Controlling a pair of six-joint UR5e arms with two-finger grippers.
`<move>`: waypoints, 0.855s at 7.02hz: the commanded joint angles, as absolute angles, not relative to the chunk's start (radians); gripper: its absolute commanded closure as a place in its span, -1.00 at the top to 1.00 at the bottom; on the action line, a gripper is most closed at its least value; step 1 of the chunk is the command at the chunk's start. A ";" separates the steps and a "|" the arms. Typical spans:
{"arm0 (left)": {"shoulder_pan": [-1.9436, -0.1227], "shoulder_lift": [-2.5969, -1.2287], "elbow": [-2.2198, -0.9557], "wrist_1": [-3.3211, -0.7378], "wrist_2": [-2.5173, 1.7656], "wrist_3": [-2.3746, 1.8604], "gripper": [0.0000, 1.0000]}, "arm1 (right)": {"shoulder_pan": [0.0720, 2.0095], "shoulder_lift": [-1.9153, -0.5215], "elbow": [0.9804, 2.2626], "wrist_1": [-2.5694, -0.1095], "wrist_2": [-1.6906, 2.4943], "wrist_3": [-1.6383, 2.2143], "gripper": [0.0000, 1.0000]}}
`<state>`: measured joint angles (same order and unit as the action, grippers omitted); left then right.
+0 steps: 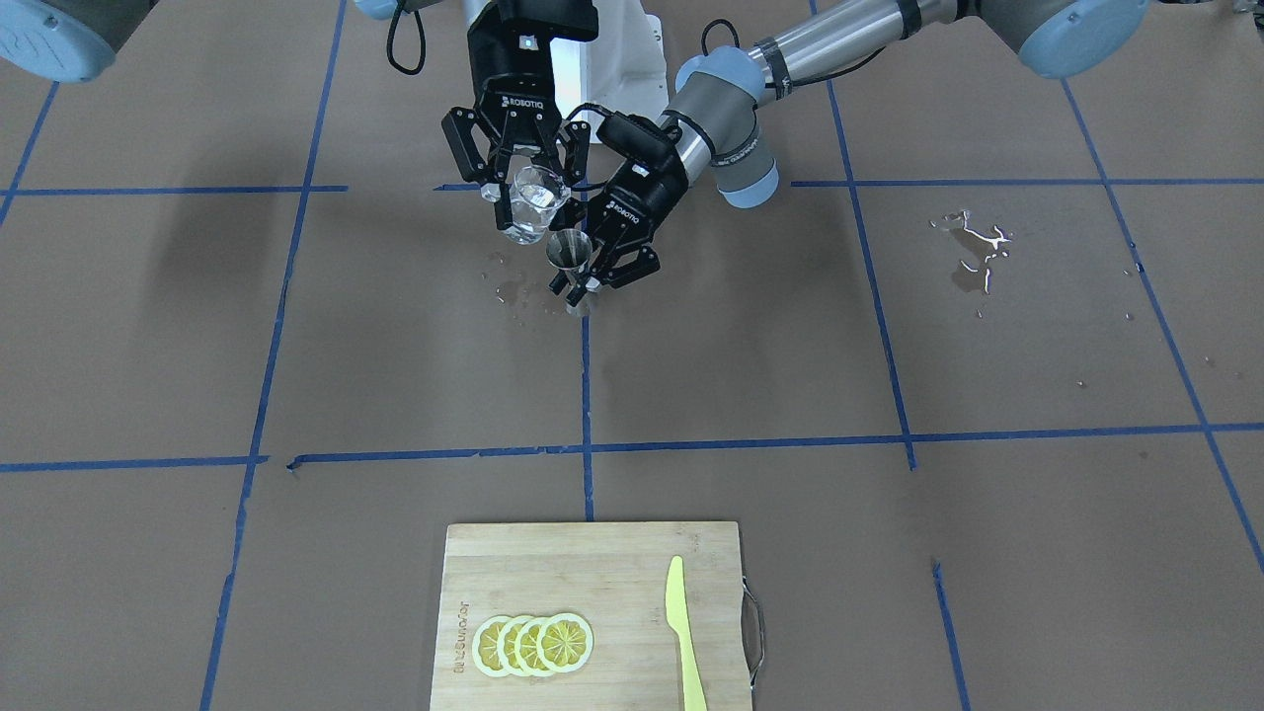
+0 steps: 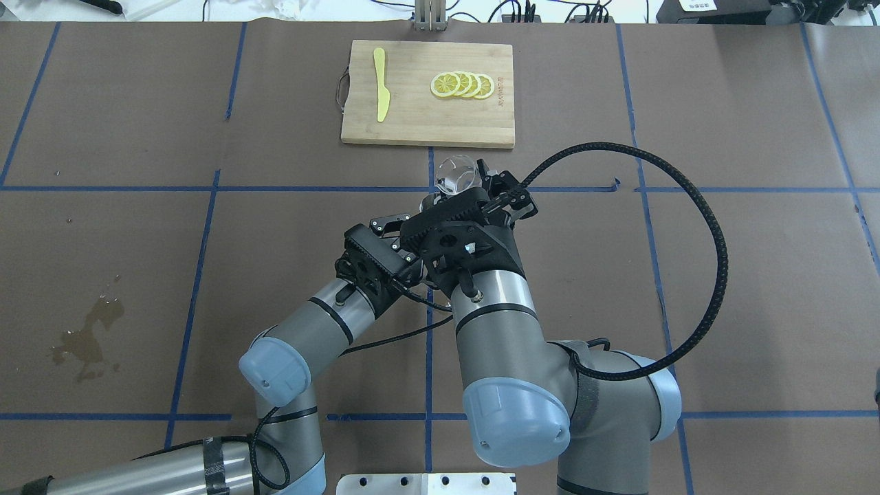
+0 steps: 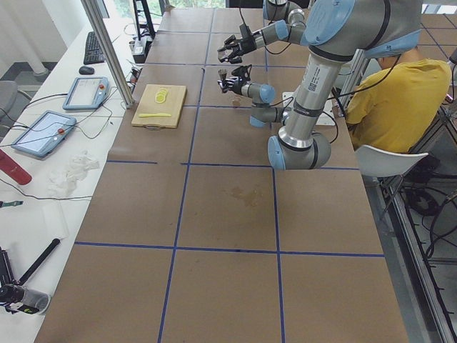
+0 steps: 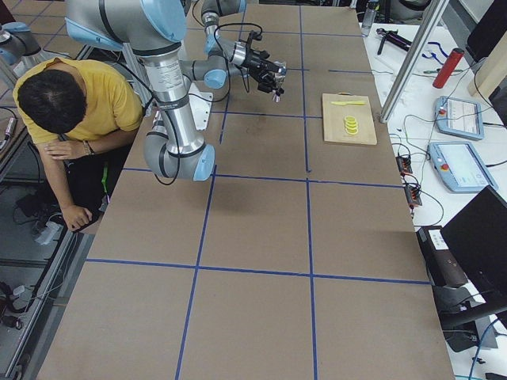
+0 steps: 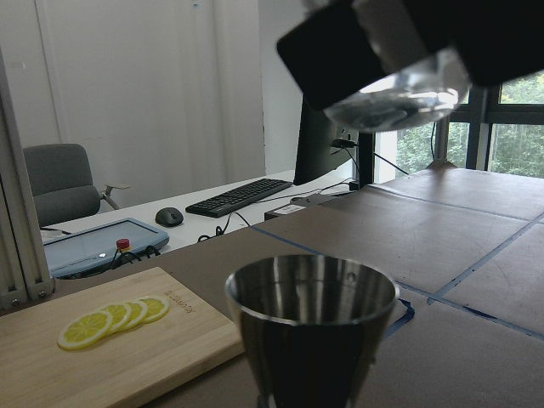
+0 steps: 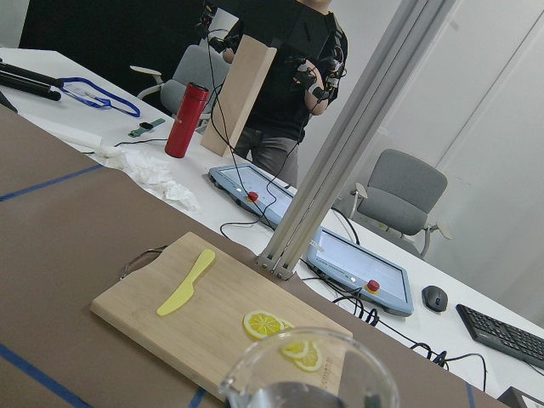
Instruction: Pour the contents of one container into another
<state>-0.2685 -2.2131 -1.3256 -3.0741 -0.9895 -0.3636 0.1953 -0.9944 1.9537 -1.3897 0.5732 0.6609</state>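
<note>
looking down on a brown paper-covered table point(image 1: 889, 346) crossed by blue tape. finding a wooden cutting board point(image 1: 612, 583) at the operators' edge. well apart from the board, toward the robot's base: right gripper point(image 1: 530, 193) and left gripper point(image 1: 578, 281), each clamped on a small vessel. on the board: yellow knife point(image 1: 679, 622) near the handle end, overlapping lemon slices point(image 1: 533, 644) toward the other end. in the right gripper's hold, glass cup point(image 1: 531, 212), tilted, some clear liquid inside. in the left gripper's hold, steel jigger point(image 1: 570, 249), upright, just below and beside the cup, straight out from the board's middle.
</note>
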 commanded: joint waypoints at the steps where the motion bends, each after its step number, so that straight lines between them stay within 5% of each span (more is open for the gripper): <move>1: -0.268 -2.215 -1.327 -3.074 -0.988 -0.364 -1.00 | 0.195 -0.986 1.957 -1.428 0.580 0.647 -1.00; 6: -0.268 -2.217 -1.327 -3.073 -0.988 -0.364 -1.00 | 0.190 -0.985 1.997 -1.539 0.584 0.512 -1.00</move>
